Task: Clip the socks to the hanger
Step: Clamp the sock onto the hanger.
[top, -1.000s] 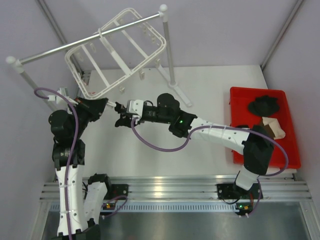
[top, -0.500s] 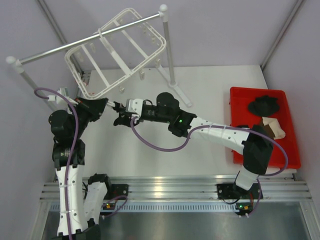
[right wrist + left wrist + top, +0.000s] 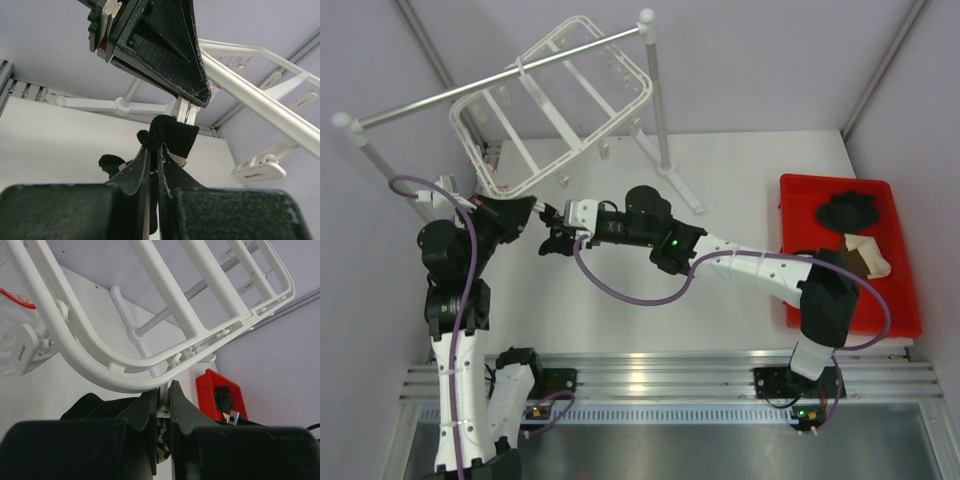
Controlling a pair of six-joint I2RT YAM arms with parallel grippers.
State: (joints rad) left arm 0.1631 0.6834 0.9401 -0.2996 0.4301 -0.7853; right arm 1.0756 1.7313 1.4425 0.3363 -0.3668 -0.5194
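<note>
From my station I see the left pincer (image 3: pixel 165 389) pinched shut on a small white plastic clip (image 3: pixel 164 401). The clip dangles under the rounded corner of the large white plastic rectangular hanger (image 3: pixel 100 367), which hangs tilted from the grey metal rail (image 3: pixel 490 85). My right pincer (image 3: pixel 154 149) is clamped on a small limp black fabric sock (image 3: pixel 172 134). It holds the sock's bunched top right up against that clip, just beneath the left fingers (image 3: pixel 165 55). Whether the clip has bitten the fabric, I cannot tell. Well to the right on the white tabletop (image 3: pixel 740 170), a red plastic bin (image 3: pixel 798 215) holds another dark sock bundle (image 3: pixel 848 210).
</note>
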